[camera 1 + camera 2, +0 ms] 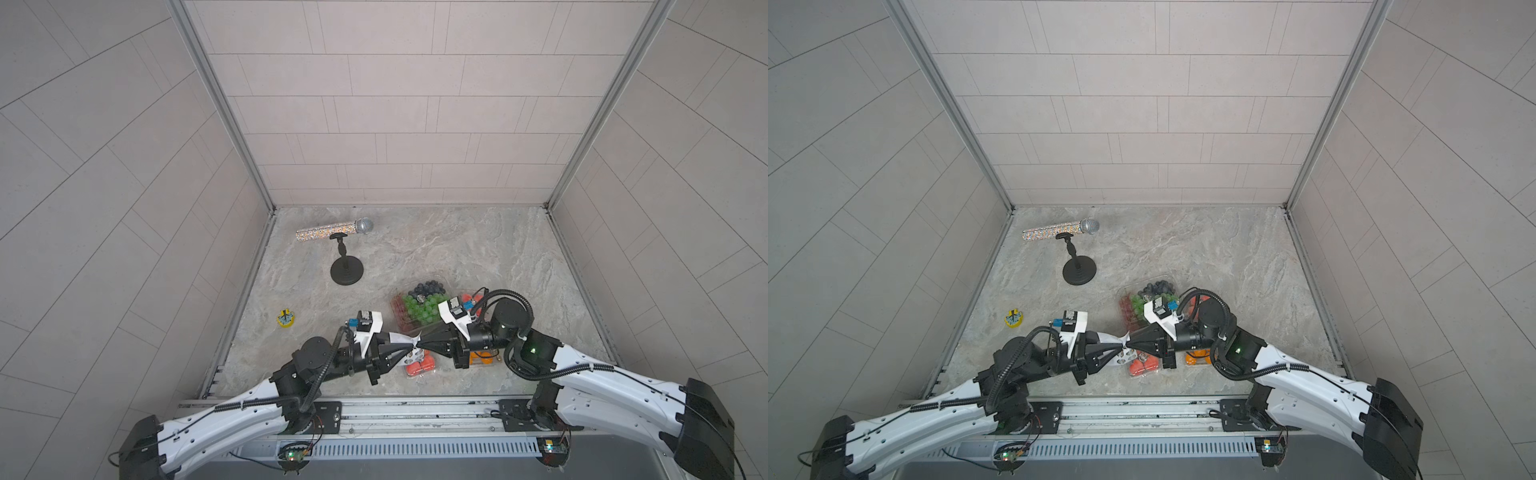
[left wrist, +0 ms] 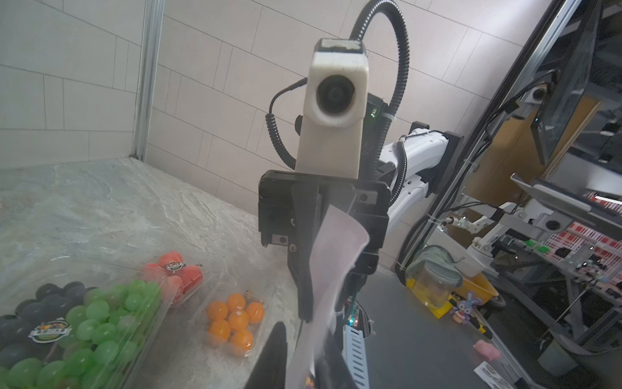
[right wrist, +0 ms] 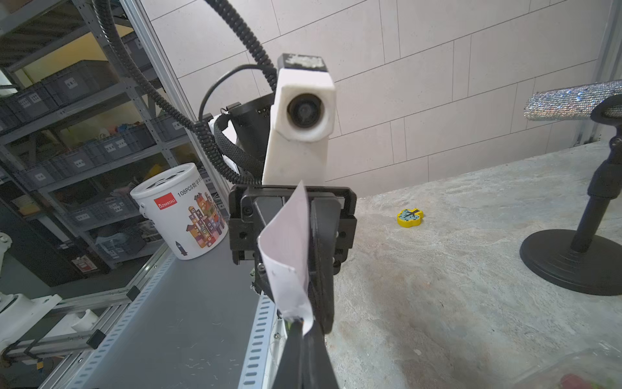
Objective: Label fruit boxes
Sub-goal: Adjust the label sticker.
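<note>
The large grape box (image 2: 101, 320) and the red box (image 2: 181, 279) beside it already wore labels; I judged the rest left to do. Near the grape box, my right gripper (image 1: 419, 344) clamped the sticker sheet (image 1: 399, 337); whether my left gripper (image 1: 405, 351) held it too, I couldn't tell.

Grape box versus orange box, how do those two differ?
The grape box is far bigger than the orange box. The grape box mixes green grapes with dark berries; the orange box holds only round orange fruit. In a top view the grape box lies farther back on the table, while the orange box sits nearer the robot, partly hidden under the right arm. Both are clear plastic boxes.
</note>
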